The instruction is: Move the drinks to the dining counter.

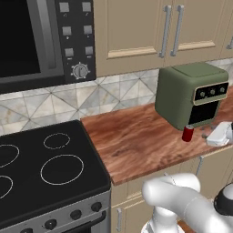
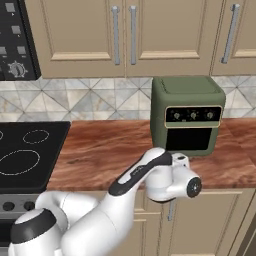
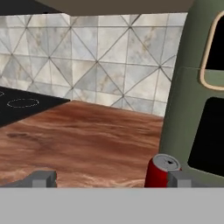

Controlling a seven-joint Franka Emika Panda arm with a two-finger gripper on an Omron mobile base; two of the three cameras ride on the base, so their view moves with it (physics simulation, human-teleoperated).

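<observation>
Reddish woodgrain on the desk [image 1: 136, 141] here, the narrow one under the beige cabinets [image 2: 125, 35] with the triangle-tile backsplash [image 1: 91, 98] behind it. The short red can [image 1: 187, 133] stands upright on that desk, right at the front corner of the olive-green air fryer [image 1: 191, 94], touching it or just beside it, can't tell which. In the hand view the can [image 3: 161, 171] sits low and right of centre, silver top with a pull tab showing, and the fryer's dark door panel is right next to it.

The claw [image 3: 109, 179] has its fingers spread wide apart with nothing between them; one finger tip [image 3: 43, 178] is off to the left over bare wood, the other is just in front of the can's right side. In the left base view the white hand [image 1: 219, 134] hovers just right of the can, near the desk's front edge.

The black cooktop [image 1: 41, 173] is off to the left, well apart from the can, with a microwave [image 1: 41, 41] hung above it.
</observation>
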